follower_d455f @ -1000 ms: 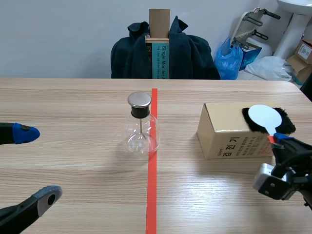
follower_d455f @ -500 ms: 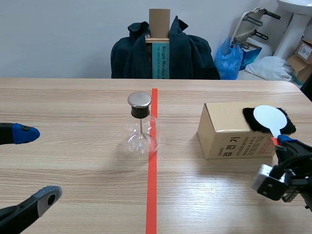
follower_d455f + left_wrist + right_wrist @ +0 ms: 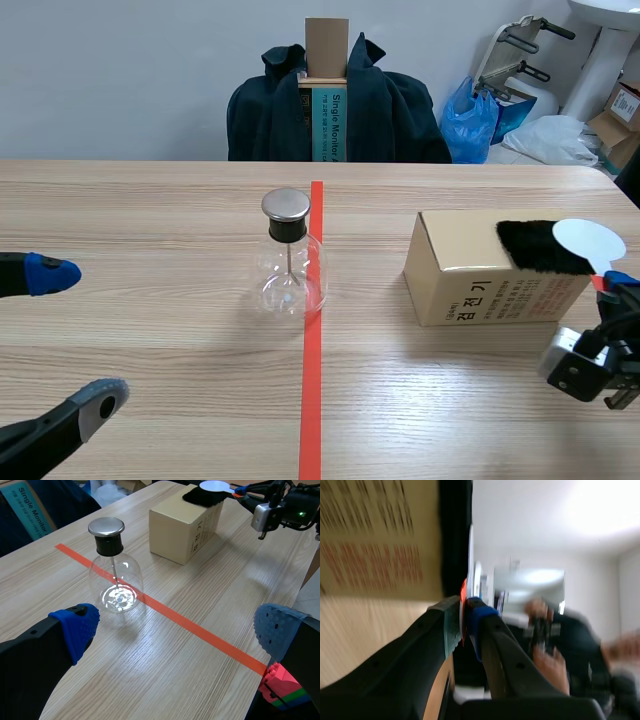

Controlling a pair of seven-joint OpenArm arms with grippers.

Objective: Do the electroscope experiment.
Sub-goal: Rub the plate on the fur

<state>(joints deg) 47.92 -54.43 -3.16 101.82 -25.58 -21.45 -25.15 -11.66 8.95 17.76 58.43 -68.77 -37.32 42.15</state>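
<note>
Right wrist view shows right end effector pinching the paddle; left end effector spread wide.

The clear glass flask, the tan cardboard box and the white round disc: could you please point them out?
Clear glass flask [image 3: 290, 282]: scene view, on its round belly.
Tan cardboard box [image 3: 470, 298]: scene view, on its printed front face.
White round disc [image 3: 590, 240]: scene view, on its flat face.

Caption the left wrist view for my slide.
Open left gripper faces the flask; right gripper holds a paddle by the box.
</note>
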